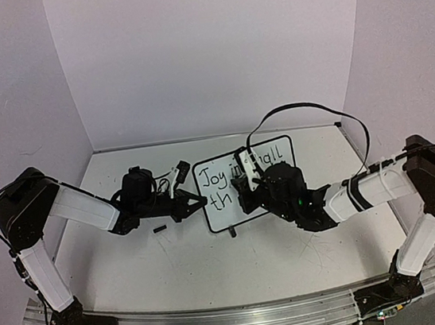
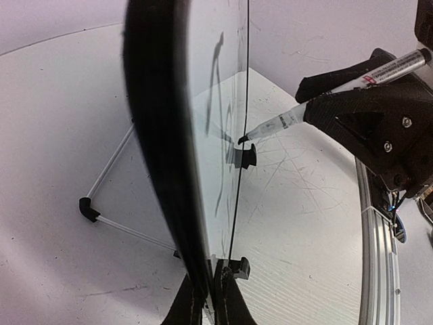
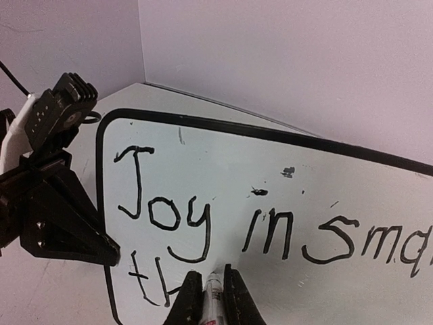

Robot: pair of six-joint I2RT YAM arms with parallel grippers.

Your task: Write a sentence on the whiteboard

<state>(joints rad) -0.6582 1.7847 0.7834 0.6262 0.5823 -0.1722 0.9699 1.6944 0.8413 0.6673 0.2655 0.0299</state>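
While left gripper (image 1: 200,203) is pinching whiteboard (image 3: 223,162) by its left edge at mid-table, right gripper (image 3: 211,276) is clamping marker (image 2: 291,120), tip touching surface under "Joy". Whiteboard is standing on its feet between both arms. Black sentence (image 3: 270,233) is reading "Joy in small", "th" beneath.

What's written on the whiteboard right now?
Black lettering: "Joy in small" above, "th" below. The right pincer, holding a marker, covers the whiteboard just past "th"; anything written there is hidden.
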